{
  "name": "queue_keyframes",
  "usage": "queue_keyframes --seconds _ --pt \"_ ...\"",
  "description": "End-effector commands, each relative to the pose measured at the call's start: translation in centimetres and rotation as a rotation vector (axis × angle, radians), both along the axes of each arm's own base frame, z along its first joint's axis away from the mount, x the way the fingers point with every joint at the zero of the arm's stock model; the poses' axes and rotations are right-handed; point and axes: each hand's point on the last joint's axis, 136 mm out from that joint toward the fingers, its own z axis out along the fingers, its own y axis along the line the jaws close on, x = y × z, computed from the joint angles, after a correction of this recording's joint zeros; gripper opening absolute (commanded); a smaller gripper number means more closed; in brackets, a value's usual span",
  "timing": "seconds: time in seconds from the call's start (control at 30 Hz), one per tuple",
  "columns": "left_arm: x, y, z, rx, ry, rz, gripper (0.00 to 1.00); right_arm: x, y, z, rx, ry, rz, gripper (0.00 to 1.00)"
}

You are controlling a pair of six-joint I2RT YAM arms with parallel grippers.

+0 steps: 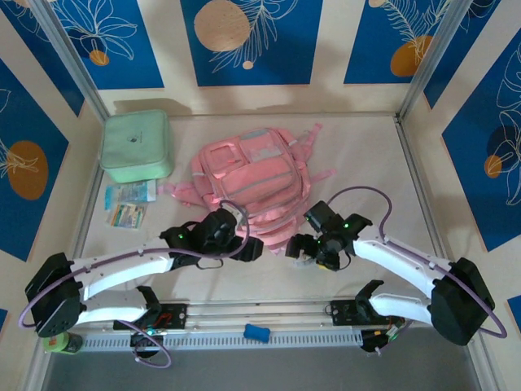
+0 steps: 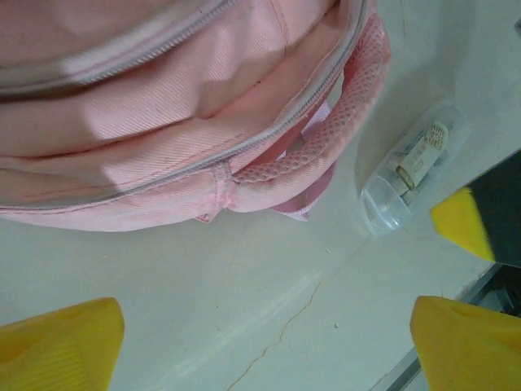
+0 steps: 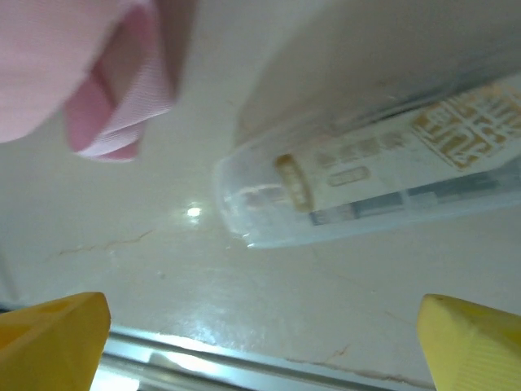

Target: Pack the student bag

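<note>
**Both claws spread at the bag's near edge**

The left claw (image 2: 264,346) stands spread wide and grasps nothing. Bare worktop (image 2: 244,277) lies between its yellow tips. Just beyond it is the near edge of the bag (image 2: 163,106), with a zip seam and a mesh loop (image 2: 326,138) touching the surface. The right claw (image 3: 260,342) is likewise spread and empty, with bare surface between its tips. A clear tube (image 3: 374,171) with a printed label lies flat just beyond, near a pink strap end (image 3: 122,106). In the left wrist view the tube lies just right of the mesh loop, apart from it.

From above, the two claws face each other at the bag's near end, with a narrow gap between them. The bag lies flat mid-worktop, with open surface to its right and beyond it. At the far-left corner sits a mint case (image 1: 136,147), and small packets (image 1: 129,204) lie nearer, close to the left edge. A blue block (image 1: 257,331) rests on the rail (image 1: 244,314) between the arm bases. Cream walls (image 1: 171,49) with blue panels enclose three sides, with metal posts (image 1: 73,61) at the far corners.
</note>
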Motion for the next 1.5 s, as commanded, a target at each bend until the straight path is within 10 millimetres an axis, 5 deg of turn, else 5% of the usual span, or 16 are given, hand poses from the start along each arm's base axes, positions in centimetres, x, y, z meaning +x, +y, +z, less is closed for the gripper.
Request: queue_keyframes --seconds 0.0,0.43,0.7,0.8,1.03,1.2,1.47 --pt "0.7 -0.3 -0.3 -0.019 -0.015 0.056 0.94 0.7 -0.7 -1.2 -0.017 -0.012 -0.101 1.00" --pt "1.4 -1.0 -0.9 -0.001 -0.033 0.073 0.99 5.6 -3.1 -1.3 -0.031 -0.109 -0.152 0.99" --pt "1.4 0.4 -0.8 0.011 -0.045 0.116 0.99 9.4 0.3 0.1 0.032 -0.186 0.008 0.98" --pt "1.3 0.4 -0.7 0.002 -0.047 0.114 0.99 8.9 0.4 -0.1 -0.034 -0.158 0.052 0.97" --pt "1.3 0.2 -0.7 0.011 -0.056 0.095 0.99 4.2 -2.5 -0.7 -0.243 -0.059 0.048 0.97" --pt "1.7 -0.6 -0.5 0.029 -0.061 0.072 0.99 1.1 -1.9 -2.4 -0.256 0.016 0.083 0.96" --pt "1.7 -0.4 -0.7 0.053 -0.054 0.072 0.99 0.7 -2.3 -3.9 -0.296 0.033 0.088 0.82"
